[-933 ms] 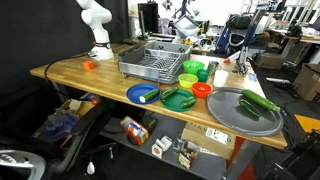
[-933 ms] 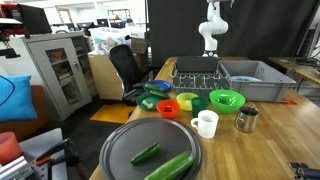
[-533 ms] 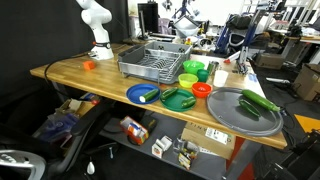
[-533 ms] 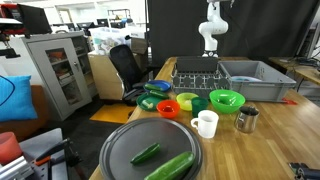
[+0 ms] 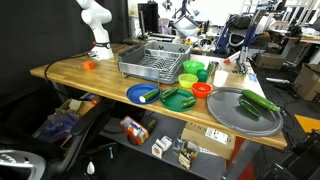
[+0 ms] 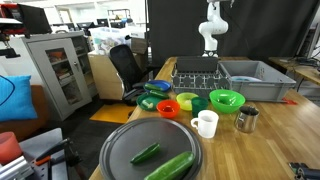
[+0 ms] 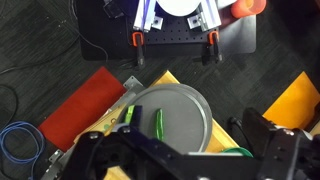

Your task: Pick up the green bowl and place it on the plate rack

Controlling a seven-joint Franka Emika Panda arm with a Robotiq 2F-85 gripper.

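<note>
Pincer (image 7: 185,155) spread apart and well short of the green bowl (image 5: 191,67), which sits on the surface (image 5: 70,72) just beside the rack (image 5: 150,60), the arm (image 5: 95,25) faces the approach: swing over, descend, grip the rim.

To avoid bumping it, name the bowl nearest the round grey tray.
The red-orange bowl, right beside the round grey tray; the green bowl and the paler yellow-green bowl sit farther back, toward the plate rack.

The green bowl (image 6: 226,100) lies open above; white mug (image 6: 205,124) and metal cup (image 6: 246,120) stand near it.
</note>
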